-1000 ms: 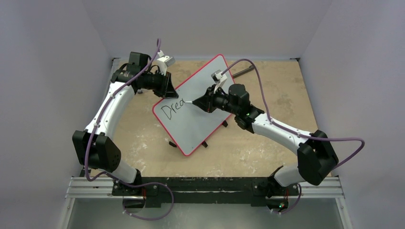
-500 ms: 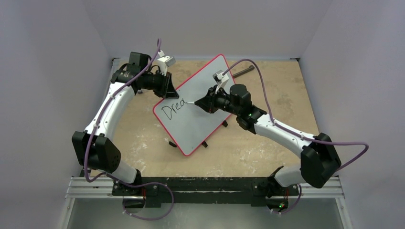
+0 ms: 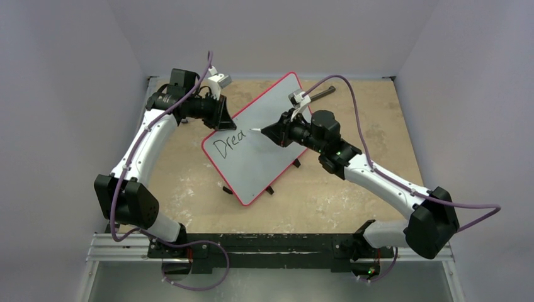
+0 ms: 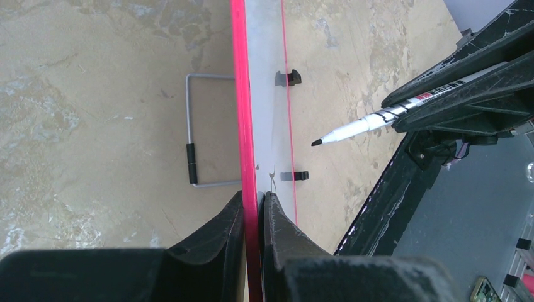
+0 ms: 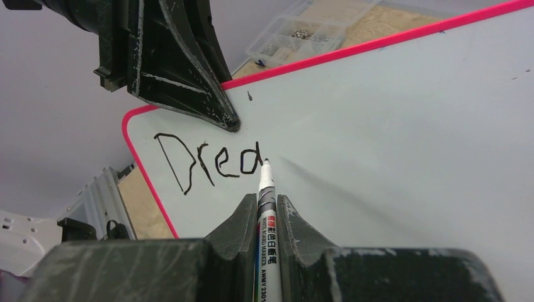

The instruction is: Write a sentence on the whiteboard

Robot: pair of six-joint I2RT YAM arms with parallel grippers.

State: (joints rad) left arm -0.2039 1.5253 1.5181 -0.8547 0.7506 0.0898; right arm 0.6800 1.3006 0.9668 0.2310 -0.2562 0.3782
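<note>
The whiteboard [image 3: 264, 151], white with a red rim, stands tilted on the table. My left gripper [image 3: 225, 119] is shut on its upper left rim; in the left wrist view the fingers [image 4: 254, 201] pinch the red edge [image 4: 240, 94]. The sentence [image 3: 228, 143] reads "Drea" in black near the board's left corner [image 5: 211, 165]. My right gripper [image 3: 272, 131] is shut on a whiteboard marker [image 5: 266, 189], which points at the board. Its tip sits at the top right of the "a". I cannot tell whether it touches the face.
A wire stand [image 4: 192, 157] props the board from behind. Black clips [image 4: 288, 78] sit along its lower edge. A dark bar [image 3: 321, 94] lies on the table behind the board. A clear parts box [image 5: 302, 31] shows beyond the board's top rim.
The right arm has swung outward to the right and the marker tip has risen slightly up the board. The written letters and the left arm are unchanged.
</note>
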